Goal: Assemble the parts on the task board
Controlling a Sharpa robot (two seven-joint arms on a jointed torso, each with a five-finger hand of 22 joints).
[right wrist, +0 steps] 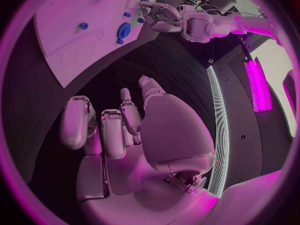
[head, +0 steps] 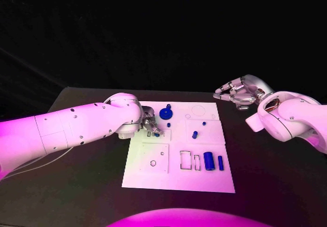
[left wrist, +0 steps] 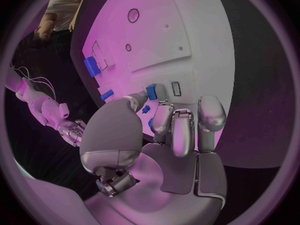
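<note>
White left arm (head: 75,125) reaching in from the left edge, laid almost level across the table (head: 81,189), forearm aimed right and slightly far. Left hand (head: 149,126) down over the far-left part of the task board (head: 178,182), fingers (left wrist: 174,130) curled toward the plate — thumb tip right beside a small blue part (left wrist: 151,91); cannot tell whether pinched or merely touched. Blue gear-like disc (head: 167,114) just right of that hand, lying flat on the board's far side. Small blue peg (head: 195,135) further right, near the board's middle, too small to give a heading. Toward the near right of the board, a blue cylinder (head: 210,161) lying on its side, long axis running near to far; just beside it on the right, a thinner blue pin (head: 220,162), long axis the same way, parallel and apart. Right of the board, right hand (head: 235,94) held above the bare table off the far-right corner — fingers loosely bent and spread, nothing in them, palm turned toward the board. Right arm (head: 289,120) bent back toward the right edge, well apart from every part.
</note>
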